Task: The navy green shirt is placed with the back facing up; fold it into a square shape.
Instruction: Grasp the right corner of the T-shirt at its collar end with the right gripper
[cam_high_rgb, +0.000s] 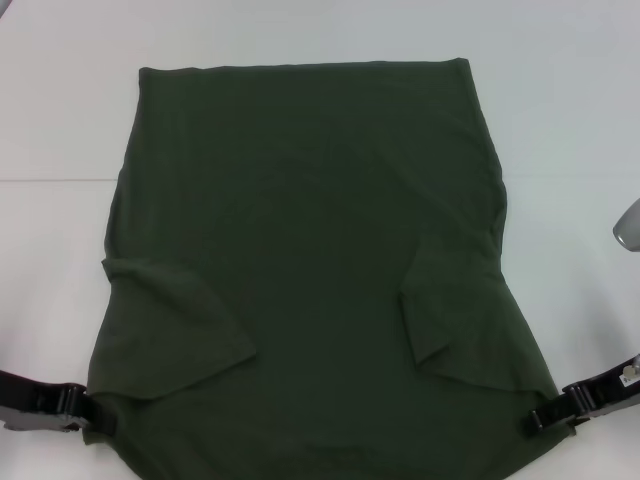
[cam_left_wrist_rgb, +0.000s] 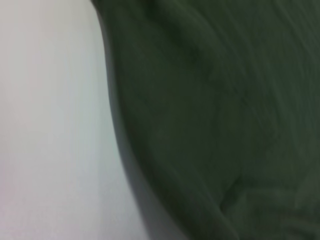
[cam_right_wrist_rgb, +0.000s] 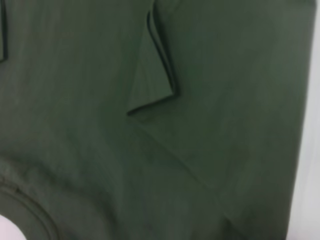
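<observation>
The navy green shirt (cam_high_rgb: 310, 250) lies spread on the white table (cam_high_rgb: 60, 120), plain side up, hem at the far end. Both short sleeves are folded inward: the left sleeve (cam_high_rgb: 175, 335) and the right sleeve (cam_high_rgb: 440, 310). My left gripper (cam_high_rgb: 97, 417) pinches the shirt's near left corner at the shoulder. My right gripper (cam_high_rgb: 540, 418) is open at the near right corner. The right wrist view shows the folded sleeve (cam_right_wrist_rgb: 155, 75) and part of the collar (cam_right_wrist_rgb: 25, 210). In the left wrist view, the shirt's edge (cam_left_wrist_rgb: 200, 125) lies against the table.
White table surface surrounds the shirt on the left, the right and beyond the hem. A grey object (cam_high_rgb: 628, 222) pokes in at the right edge of the head view.
</observation>
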